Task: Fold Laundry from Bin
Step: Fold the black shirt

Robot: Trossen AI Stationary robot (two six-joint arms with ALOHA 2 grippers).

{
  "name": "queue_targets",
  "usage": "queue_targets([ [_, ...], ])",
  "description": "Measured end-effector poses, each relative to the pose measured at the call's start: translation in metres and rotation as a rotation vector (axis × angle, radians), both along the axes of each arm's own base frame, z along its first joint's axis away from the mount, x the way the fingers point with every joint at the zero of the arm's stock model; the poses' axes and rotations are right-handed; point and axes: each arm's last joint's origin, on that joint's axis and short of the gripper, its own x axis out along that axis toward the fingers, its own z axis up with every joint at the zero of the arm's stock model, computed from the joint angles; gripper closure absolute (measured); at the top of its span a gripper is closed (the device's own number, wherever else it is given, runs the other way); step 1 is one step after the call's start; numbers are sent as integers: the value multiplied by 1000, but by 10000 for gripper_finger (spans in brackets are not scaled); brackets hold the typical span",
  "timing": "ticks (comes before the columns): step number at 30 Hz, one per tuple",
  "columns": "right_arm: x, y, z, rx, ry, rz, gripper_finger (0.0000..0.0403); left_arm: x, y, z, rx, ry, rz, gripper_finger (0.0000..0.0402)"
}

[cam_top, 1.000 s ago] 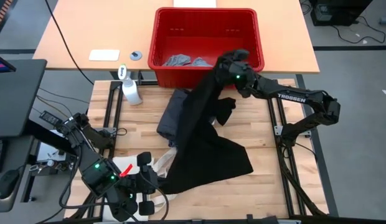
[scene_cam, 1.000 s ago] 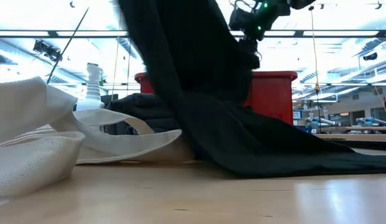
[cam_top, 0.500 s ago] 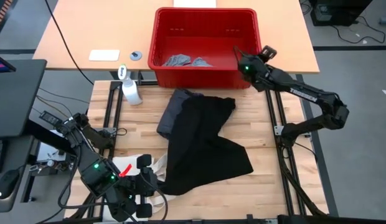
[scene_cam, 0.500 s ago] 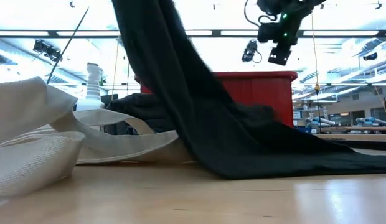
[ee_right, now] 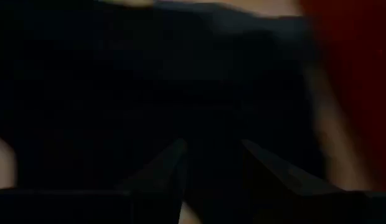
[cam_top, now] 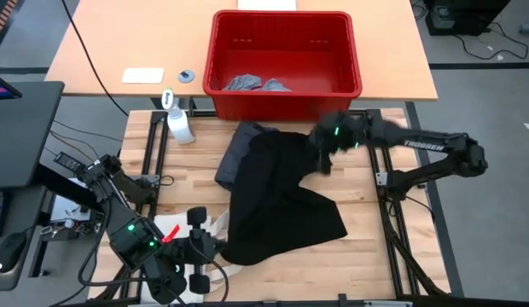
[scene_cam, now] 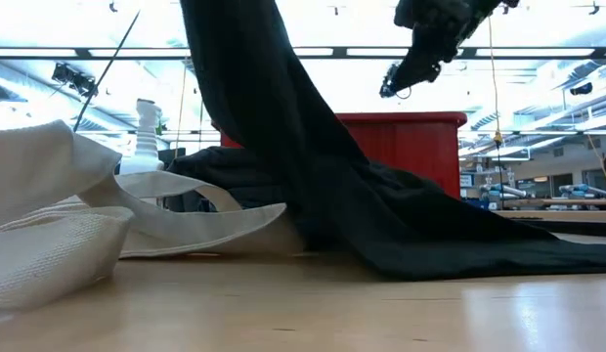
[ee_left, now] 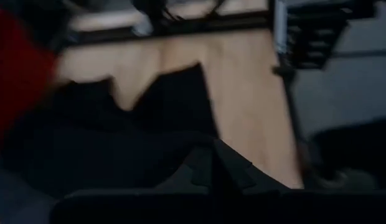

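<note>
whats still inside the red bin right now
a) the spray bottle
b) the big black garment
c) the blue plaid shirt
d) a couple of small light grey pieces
d, the high view shows only small light grey pieces in the red bin; the black garment lies on the table.

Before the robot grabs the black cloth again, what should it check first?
1. Right gripper above the black piece, not touching: ok.
2. Right fingers apart with nothing between them: ok.
3. Left gripper shut at the black piece's near edge; holding it: cannot tell.
4. Black piece lying flat: not ok, one part rises high in the low view.
5. Bin emptied: not ok, light grey pieces remain inside.
</note>
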Motion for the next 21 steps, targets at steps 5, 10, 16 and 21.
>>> queue_targets([
  [5, 10, 60, -41, 18, -21, 128, 249, 12, 13, 1, 44, -20, 62, 397],
  [10, -2, 113, -72, -3, 3, 81, 249, 33, 30, 4, 16, -50, 126, 397],
  [16, -19, 157, -91, 99, -59, 68, 249, 84, 45, 4, 20, -113, 3, 397],
  [21, -46, 180, -110, 119, -6, -25, 249, 126, 60, -2, 50, -188, -100, 397],
])
